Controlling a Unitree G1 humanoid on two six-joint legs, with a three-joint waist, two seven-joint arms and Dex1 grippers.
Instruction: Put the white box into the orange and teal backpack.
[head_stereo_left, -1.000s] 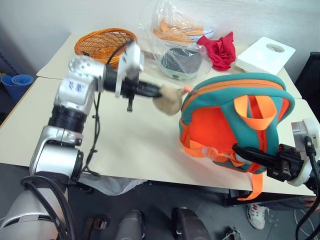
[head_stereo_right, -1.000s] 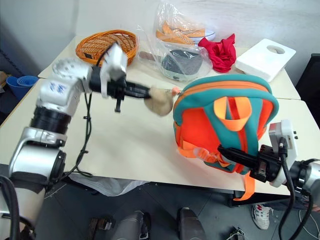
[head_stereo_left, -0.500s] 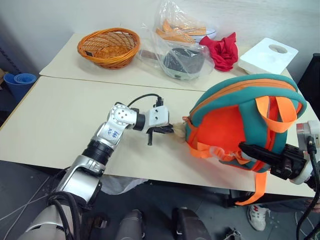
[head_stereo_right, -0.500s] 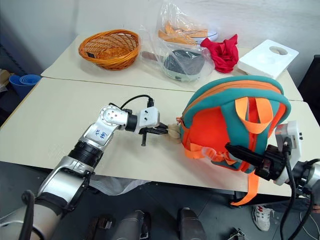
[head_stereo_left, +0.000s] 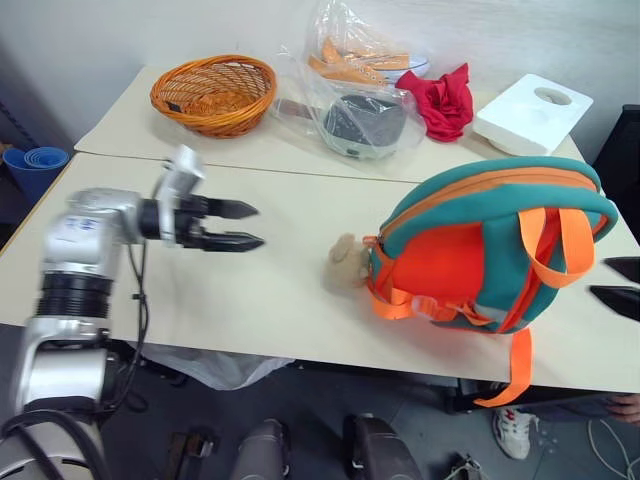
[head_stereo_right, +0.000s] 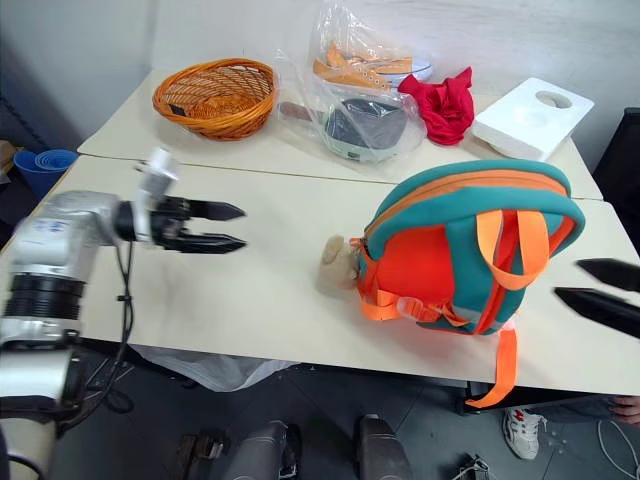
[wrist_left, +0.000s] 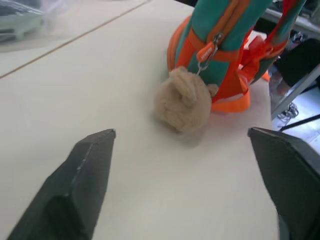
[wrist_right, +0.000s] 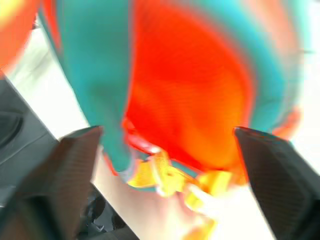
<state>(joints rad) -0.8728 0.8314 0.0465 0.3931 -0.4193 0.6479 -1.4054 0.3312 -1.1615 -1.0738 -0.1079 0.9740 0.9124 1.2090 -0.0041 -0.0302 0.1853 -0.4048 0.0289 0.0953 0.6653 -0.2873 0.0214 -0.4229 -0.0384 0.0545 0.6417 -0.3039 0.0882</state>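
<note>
Left eye view: both claws, left claw and right claw, gape empty beside the backpack; white foam box in view, zipper apparently closed; unzipping seems next.

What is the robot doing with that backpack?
Right now it holds nothing. The orange and teal backpack stands on the table by itself, its plush toy resting beside it. The left gripper and the right gripper are both open, one on each side of it.
</note>
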